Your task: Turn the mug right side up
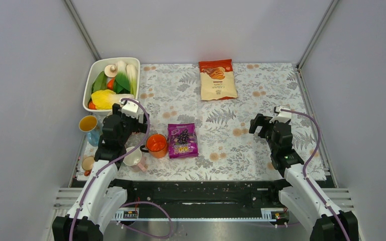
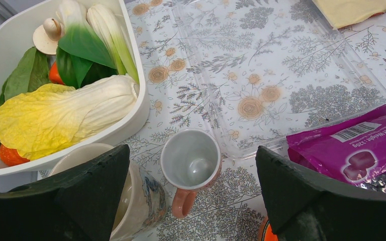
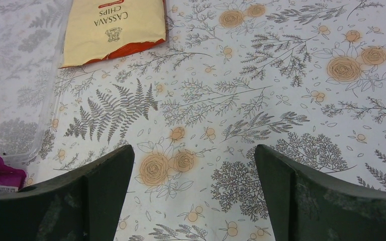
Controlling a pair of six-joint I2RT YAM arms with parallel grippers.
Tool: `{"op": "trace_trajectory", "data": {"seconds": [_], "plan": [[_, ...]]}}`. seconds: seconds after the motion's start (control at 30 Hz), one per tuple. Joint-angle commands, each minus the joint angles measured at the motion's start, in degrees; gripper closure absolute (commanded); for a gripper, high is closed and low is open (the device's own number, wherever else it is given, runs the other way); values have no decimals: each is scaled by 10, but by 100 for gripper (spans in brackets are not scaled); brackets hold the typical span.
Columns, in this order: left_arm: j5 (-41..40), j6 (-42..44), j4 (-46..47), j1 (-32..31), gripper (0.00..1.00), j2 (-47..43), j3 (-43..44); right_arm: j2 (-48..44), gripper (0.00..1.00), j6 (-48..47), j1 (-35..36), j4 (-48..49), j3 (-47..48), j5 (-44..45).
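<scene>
Left pincer (image 2: 192,153) wide apart, empty, over upright mug (image 2: 188,161) | right pincer (image 3: 194,150) wide apart, empty

The snack bag (image 3: 113,30) reads "CASSAVA CHIPS", printed upside down.

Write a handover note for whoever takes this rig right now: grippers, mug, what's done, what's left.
Left gripper: jaws open, empty, above the pink-handled mug.
Right gripper: jaws open, empty, over the tablecloth.
Mug: stands mouth up, not held, between the white bin and the clear tray.
Done: mug looks right side up.
Left: probably only lifting the left arm away without knocking it or the floral mug beside it.
</scene>
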Motion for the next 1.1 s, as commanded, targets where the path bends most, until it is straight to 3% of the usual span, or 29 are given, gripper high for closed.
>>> {"op": "trace_trajectory", "data": {"seconds": [0.0, 1.07], "plan": [[-10, -7, 38, 0, 1, -7, 7, 1, 1, 4, -1, 26, 1, -3], [-10, -7, 38, 0, 1, -7, 7, 8, 0, 8, -2, 26, 6, -18]]}}
